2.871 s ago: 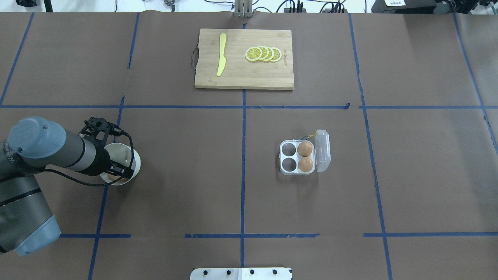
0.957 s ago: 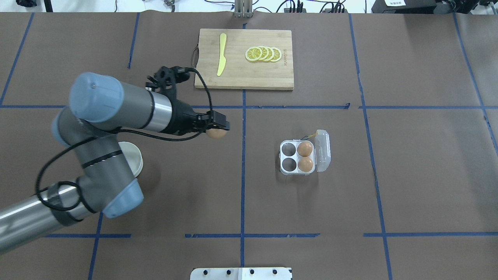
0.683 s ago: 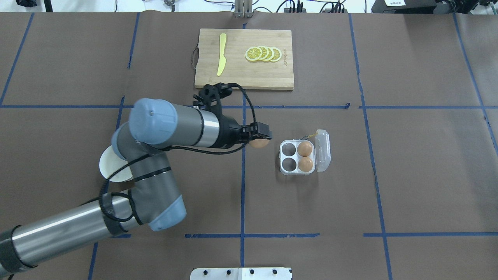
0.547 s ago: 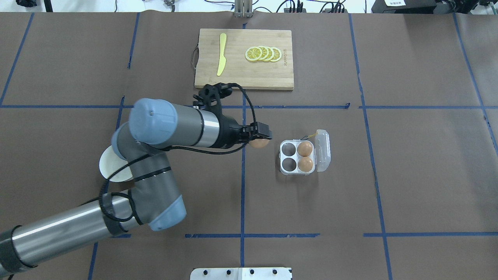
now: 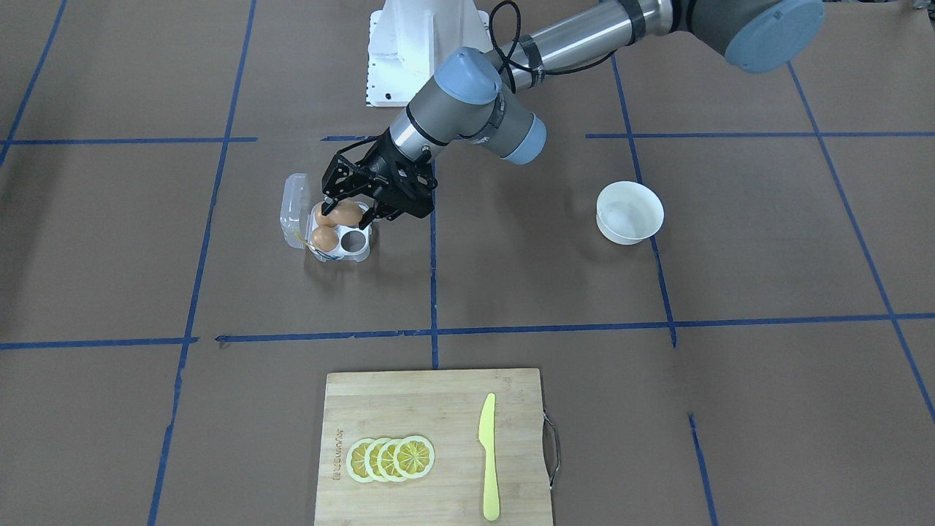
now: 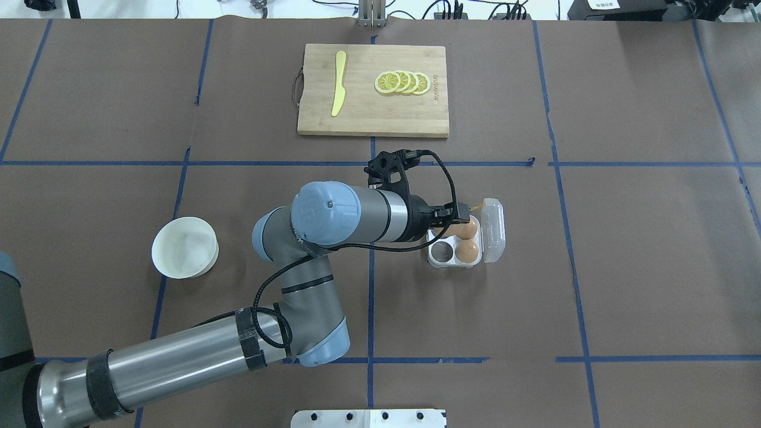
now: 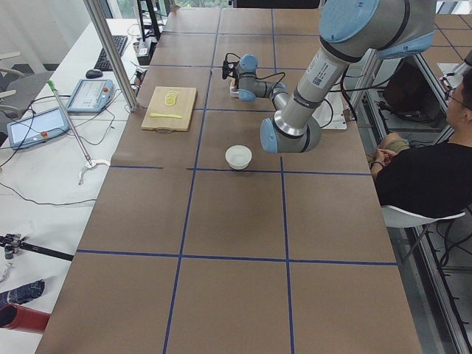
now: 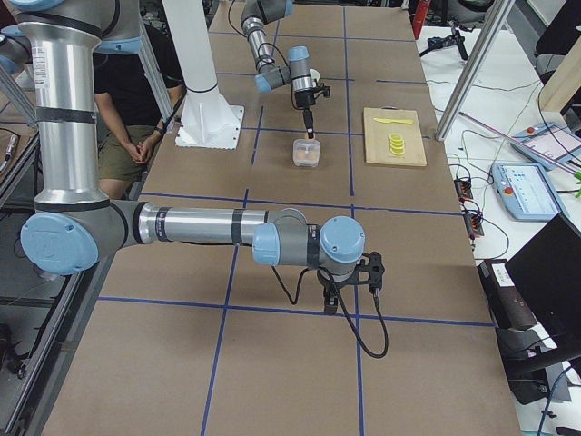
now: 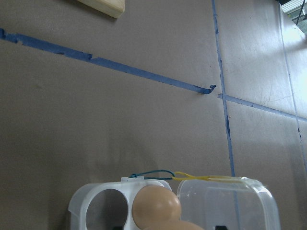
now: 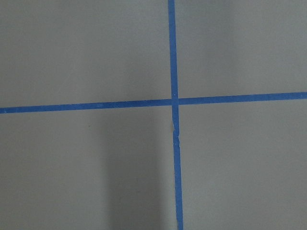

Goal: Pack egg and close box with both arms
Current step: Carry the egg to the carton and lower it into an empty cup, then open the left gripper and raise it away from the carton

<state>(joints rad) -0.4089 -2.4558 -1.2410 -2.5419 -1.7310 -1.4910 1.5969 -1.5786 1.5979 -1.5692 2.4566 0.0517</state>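
Clasping the egg [image 5: 345, 213], the left gripper [image 5: 350, 212] hangs just over the open box [image 5: 361, 250]; the right gripper [image 8: 330, 302] is open.

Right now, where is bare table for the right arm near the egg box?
Bare paper lies beyond the open lid of the box, on the robot's right, and between box and cutting board. Crowded: the side toward the bowl, where the left tool holds the egg.
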